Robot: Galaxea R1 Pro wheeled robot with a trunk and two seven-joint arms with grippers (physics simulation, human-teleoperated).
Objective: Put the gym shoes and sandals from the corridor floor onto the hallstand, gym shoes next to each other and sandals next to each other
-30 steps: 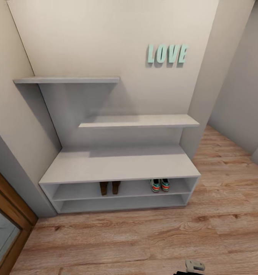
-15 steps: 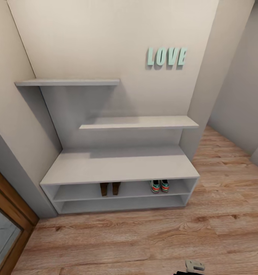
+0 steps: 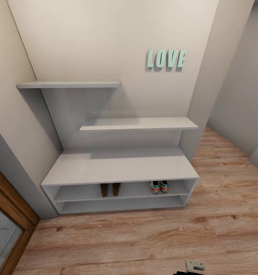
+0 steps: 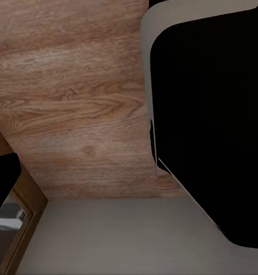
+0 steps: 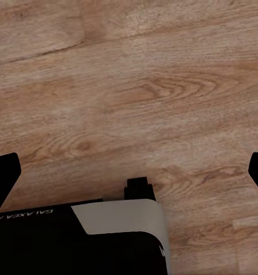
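The right gripper's fingers (image 5: 5,172) show as dark tips spread wide over bare light brown wood-plank corridor floor (image 3: 152,240), holding nothing; the left fingers' state I cannot tell. On the pale grey-white hallstand (image 3: 117,168), the cream gym shoes (image 3: 159,186) sit side by side in the upper slot, the dark brown sandals (image 3: 109,188) paired further left. The arrangement looks complete.

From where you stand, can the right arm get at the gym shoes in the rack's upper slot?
Probably not yet. The gym shoes sit inside the hallstand, beyond a wide stretch of corridor floor, and the right arm's tip is barely forward of the base.
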